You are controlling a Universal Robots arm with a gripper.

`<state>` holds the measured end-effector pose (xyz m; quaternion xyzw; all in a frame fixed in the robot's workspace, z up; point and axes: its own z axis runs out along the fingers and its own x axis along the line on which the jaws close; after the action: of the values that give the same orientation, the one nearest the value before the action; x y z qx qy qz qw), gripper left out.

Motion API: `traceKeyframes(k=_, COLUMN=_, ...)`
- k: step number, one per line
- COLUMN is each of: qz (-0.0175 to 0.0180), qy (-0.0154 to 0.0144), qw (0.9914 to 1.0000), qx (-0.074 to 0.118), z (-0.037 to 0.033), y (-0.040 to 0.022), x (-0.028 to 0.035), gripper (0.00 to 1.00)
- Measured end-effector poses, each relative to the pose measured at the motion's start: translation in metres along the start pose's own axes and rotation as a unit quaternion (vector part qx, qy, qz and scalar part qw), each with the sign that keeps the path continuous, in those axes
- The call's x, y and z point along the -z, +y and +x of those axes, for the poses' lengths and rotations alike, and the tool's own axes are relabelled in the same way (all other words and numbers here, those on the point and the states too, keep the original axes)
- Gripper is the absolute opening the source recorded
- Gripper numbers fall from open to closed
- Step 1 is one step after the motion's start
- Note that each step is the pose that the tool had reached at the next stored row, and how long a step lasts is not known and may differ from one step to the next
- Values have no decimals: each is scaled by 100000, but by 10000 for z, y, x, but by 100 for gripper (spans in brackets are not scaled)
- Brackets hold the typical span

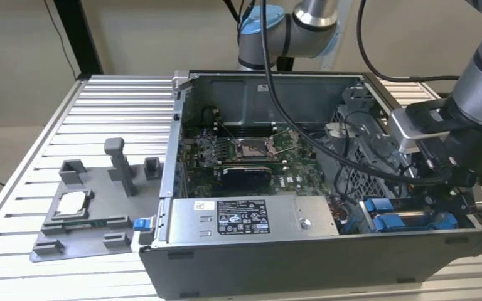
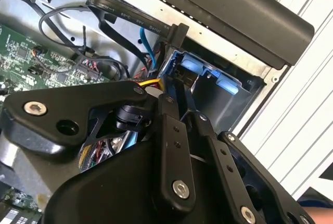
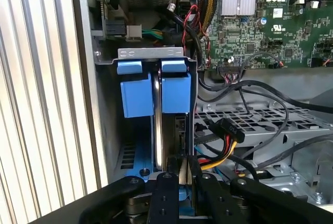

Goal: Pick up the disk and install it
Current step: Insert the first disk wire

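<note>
The disk (image 3: 176, 95), in its bright blue carrier, stands on edge in a drive-bay slot at the open computer case's front corner, on the exterior view's right (image 1: 414, 221). In the first wrist view its thin grey edge runs down to the left of the fingertips of my gripper (image 3: 182, 175), which is shut beside it. The second wrist view has the black gripper (image 2: 180, 106) reaching into the bay, with the blue carrier (image 2: 195, 69) just beyond its tips. In the exterior view the gripper (image 1: 460, 199) hangs low over that corner of the case.
A second blue carrier (image 3: 136, 96) fills the neighbouring slot against the case wall. Black and coloured cables (image 3: 234, 130) crowd the perforated drive cage beside the bay. The grey power supply (image 1: 250, 216) and the motherboard (image 1: 250, 150) lie inside the case. A grey fixture tray (image 1: 82, 219) holds a processor chip.
</note>
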<state>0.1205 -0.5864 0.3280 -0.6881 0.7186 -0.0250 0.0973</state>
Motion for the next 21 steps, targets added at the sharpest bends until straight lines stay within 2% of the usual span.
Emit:
traceKeyframes(k=4, qz=-7, qy=-15, qw=100000, qx=-2, z=-1, y=0, x=-1, gripper=0)
traceKeyframes(k=5, qz=-15, qy=-83, qw=100000, qx=-21, z=-1, y=2, x=-5, gripper=100)
traceKeyframes(k=8, qz=-67, qy=-169, qw=100000, qx=-45, z=-5, y=-7, x=47, gripper=100)
traceKeyframes(k=14, qz=-398, qy=-222, qw=99999, qx=-115, z=-24, y=-44, x=252, gripper=100)
traceKeyframes(k=21, qz=-1280, qy=-185, qw=99991, qx=-292, z=-43, y=-114, x=452, gripper=100)
